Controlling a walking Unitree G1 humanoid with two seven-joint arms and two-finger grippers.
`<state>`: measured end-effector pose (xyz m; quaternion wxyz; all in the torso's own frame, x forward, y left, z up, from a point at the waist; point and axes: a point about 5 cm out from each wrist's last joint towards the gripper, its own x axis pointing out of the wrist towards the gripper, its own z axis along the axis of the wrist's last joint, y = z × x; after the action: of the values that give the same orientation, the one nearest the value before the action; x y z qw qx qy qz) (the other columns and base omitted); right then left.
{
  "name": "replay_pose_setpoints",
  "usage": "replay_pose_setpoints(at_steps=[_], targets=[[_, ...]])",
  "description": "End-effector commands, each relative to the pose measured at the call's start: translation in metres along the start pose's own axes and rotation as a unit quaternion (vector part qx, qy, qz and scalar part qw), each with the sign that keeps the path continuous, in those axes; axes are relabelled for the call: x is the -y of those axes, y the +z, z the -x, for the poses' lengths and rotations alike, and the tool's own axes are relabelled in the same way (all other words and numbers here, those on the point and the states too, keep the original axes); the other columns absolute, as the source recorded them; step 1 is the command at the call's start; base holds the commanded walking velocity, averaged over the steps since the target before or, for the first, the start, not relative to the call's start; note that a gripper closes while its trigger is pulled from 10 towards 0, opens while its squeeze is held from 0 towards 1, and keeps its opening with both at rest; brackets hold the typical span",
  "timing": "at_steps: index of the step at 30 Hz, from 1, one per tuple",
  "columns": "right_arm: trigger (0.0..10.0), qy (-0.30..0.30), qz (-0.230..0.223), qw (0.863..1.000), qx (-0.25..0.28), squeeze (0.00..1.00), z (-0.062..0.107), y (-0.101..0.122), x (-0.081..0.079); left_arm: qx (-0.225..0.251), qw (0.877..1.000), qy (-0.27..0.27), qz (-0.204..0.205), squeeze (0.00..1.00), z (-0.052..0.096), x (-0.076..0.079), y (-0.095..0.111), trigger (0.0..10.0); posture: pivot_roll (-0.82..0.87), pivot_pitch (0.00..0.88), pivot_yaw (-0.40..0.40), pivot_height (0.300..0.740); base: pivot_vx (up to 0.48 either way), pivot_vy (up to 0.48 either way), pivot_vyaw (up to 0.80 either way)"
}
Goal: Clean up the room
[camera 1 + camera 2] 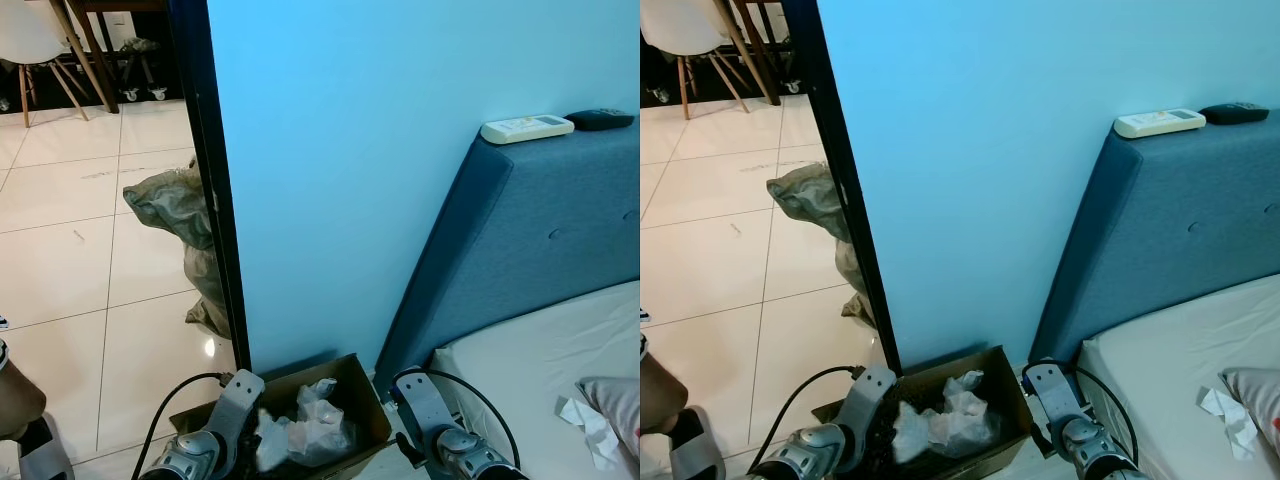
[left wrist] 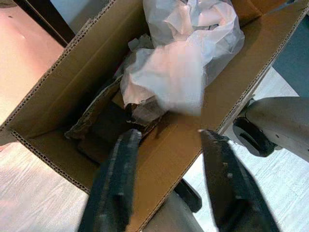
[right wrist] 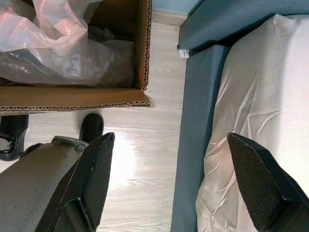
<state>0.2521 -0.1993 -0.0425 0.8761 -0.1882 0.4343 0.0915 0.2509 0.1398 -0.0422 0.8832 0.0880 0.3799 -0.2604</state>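
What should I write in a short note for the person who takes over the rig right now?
Left pincer: open, nothing held, over the box.
Right pincer: open, nothing held, over the floor between the box and the bed.
Done: plastic waste lies in the box.
Left: crumpled tissue on the bed by the pillow; two remotes on the headboard.

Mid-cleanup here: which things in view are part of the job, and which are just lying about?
Job:
cardboard box holding crumpled plastic bags
crumpled tissue on the bed
left hand, open over the box
right hand, open

Lying about:
white remote
black remote
sack
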Motion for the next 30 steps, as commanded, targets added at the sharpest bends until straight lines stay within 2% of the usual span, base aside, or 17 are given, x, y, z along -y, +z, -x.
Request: replay_pose_setpoints(at_steps=[1,14,15,16,17,19,20,21,22,23,24,25,26,27,28,29,30], targets=[[10.0,-0.001,0.001,1.000,0.002,0.00,0.000,0.002,0.000,-0.009,1.000,-0.005,-0.005,1.00,-0.001,0.004,-0.003,10.0,-0.10,0.119,-0.042,0.740,0.000,0.000,0.00],[10.0,-0.004,0.001,1.000,0.008,0.00,0.000,0.006,0.002,-0.010,1.000,0.019,-0.007,1.00,0.001,-0.005,-0.003,10.0,-0.09,0.109,-0.038,0.740,0.000,0.000,0.00],[10.0,-0.003,0.000,1.000,0.009,0.00,0.000,0.006,0.001,-0.005,1.000,0.026,0.001,1.00,0.002,-0.007,-0.002,10.0,-0.09,0.105,-0.036,0.740,0.000,0.000,0.00],[10.0,-0.001,-0.002,1.000,0.006,0.00,0.000,0.004,-0.001,0.018,0.998,0.038,0.039,1.00,0.003,-0.012,0.002,10.0,-0.09,0.099,-0.033,0.740,0.000,0.000,0.00],[10.0,0.001,-0.004,1.000,0.001,0.00,0.000,0.001,-0.003,0.049,0.993,0.049,0.097,0.38,0.005,-0.017,0.007,10.0,-0.08,0.095,-0.032,0.740,0.000,0.000,0.00],[10.0,0.001,-0.004,1.000,0.001,0.00,0.000,0.001,-0.003,0.049,0.993,0.049,0.097,0.38,0.005,-0.017,0.007,10.0,-0.08,0.095,-0.032,0.740,0.000,0.000,0.00],[10.0,0.002,-0.005,1.000,-0.002,0.00,0.000,-0.002,-0.005,0.071,0.987,0.056,0.137,0.38,0.007,-0.021,0.010,10.0,-0.08,0.095,-0.032,0.740,0.000,0.000,0.00],[10.0,0.002,-0.005,1.000,-0.002,0.00,0.000,-0.002,-0.005,0.071,0.987,0.056,0.137,0.38,0.007,-0.021,0.010,10.0,-0.08,0.095,-0.032,0.740,0.000,0.000,0.00],[10.0,0.005,-0.014,1.000,-0.014,0.00,0.000,-0.010,-0.009,0.099,0.972,0.068,0.201,0.00,0.010,-0.027,0.010,10.0,-0.06,0.080,-0.035,0.740,0.000,0.000,0.00],[10.0,0.007,-0.020,1.000,-0.023,0.00,0.000,-0.015,-0.012,0.115,0.961,0.075,0.238,0.00,0.012,-0.031,0.009,10.0,-0.06,0.080,-0.035,0.740,0.000,0.000,0.00],[10.0,0.007,-0.020,1.000,-0.023,0.00,0.000,-0.015,-0.012,0.115,0.961,0.075,0.238,0.00,0.012,-0.031,0.009,10.0,-0.06,0.080,-0.035,0.740,0.000,0.000,0.00],[10.0,0.009,-0.034,0.999,-0.041,0.00,0.001,-0.028,-0.017,0.118,0.947,0.100,0.282,0.00,0.016,-0.035,-0.004,10.0,-0.04,0.070,-0.042,0.740,0.000,0.000,0.00],[10.0,0.009,-0.034,0.999,-0.041,0.00,0.001,-0.028,-0.017,0.118,0.947,0.100,0.282,0.00,0.016,-0.035,-0.004,10.0,-0.04,0.070,-0.042,0.740,0.000,0.000,0.00],[10.0,0.009,-0.046,0.997,-0.056,0.00,0.002,-0.039,-0.022,0.115,0.933,0.124,0.317,0.00,0.020,-0.037,-0.017,10.0,-0.03,0.060,-0.042,0.740,0.000,0.000,0.00],[10.0,0.009,-0.046,0.997,-0.056,0.00,0.002,-0.039,-0.022,0.115,0.933,0.124,0.317,0.00,0.020,-0.037,-0.017,10.0,-0.03,0.060,-0.042,0.740,0.000,0.000,0.00],[10.0,0.008,-0.053,0.996,-0.072,0.00,0.004,-0.051,-0.026,0.094,0.918,0.161,0.351,0.00,0.026,-0.037,-0.039,10.0,-0.03,0.053,-0.043,0.740,0.000,0.000,0.00],[10.0,0.008,-0.053,0.996,-0.072,0.00,0.004,-0.051,-0.026,0.094,0.918,0.161,0.351,0.00,0.026,-0.037,-0.039,10.0,-0.03,0.053,-0.043,0.740,0.000,0.000,0.00]])
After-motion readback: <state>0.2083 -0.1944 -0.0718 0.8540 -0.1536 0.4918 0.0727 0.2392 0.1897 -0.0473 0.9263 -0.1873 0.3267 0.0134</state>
